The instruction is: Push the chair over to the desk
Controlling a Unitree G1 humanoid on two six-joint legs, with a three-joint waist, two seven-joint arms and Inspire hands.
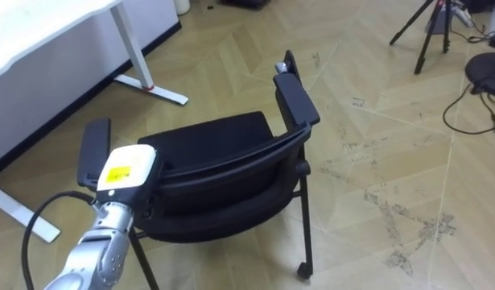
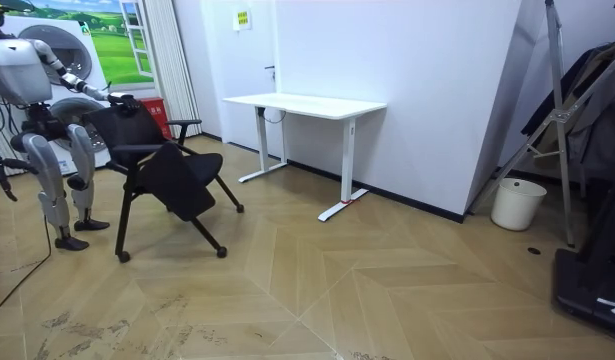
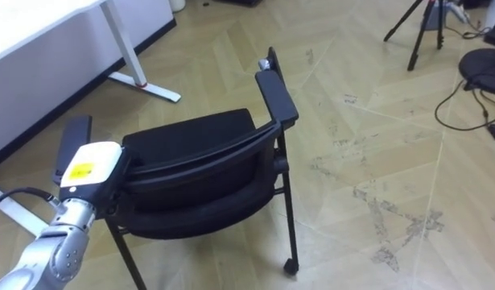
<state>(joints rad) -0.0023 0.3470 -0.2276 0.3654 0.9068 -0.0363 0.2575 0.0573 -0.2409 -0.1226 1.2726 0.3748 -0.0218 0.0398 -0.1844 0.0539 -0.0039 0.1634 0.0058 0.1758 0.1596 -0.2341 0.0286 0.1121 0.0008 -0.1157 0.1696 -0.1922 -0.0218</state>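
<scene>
So the black chair (image 1: pixel 219 137) is right in front of the robot on the wood floor (image 1: pixel 376 121), back to the robot and seat pointing away toward 12 o'clock. The left hand (image 1: pixel 125 171) comes in from 7 o'clock and sits at the left end of the backrest (image 1: pixel 239 165), touching its top edge, just inside the left armrest (image 1: pixel 94 151). From the hand, the rest of the chair spreads out toward 1 and 2 o'clock, and the right armrest (image 1: pixel 296 101) is over at the far side. You only see the back of the hand from up here, and what's past it is tucked behind the backrest. So I honestly can't tell whether it has any grip on the chair, only that it's shut and up against it.

A caster (image 1: pixel 304 272) on the near right leg sits on the floor at about 5 o'clock from the seat. The white desk (image 1: pixel 38 24) is at 10 o'clock from the chair, well apart, and a tripod (image 1: pixel 428 32) stands off at 2 o'clock.

In the room view the robot stands at the room view's left, right behind the chair (image 2: pixel 167 165), one arm stretched out to the top of the backrest. The desk (image 2: pixel 307 103) stands against the wall beyond the chair, and a white bucket (image 2: pixel 517 203) sits way off on the room view's right.
</scene>
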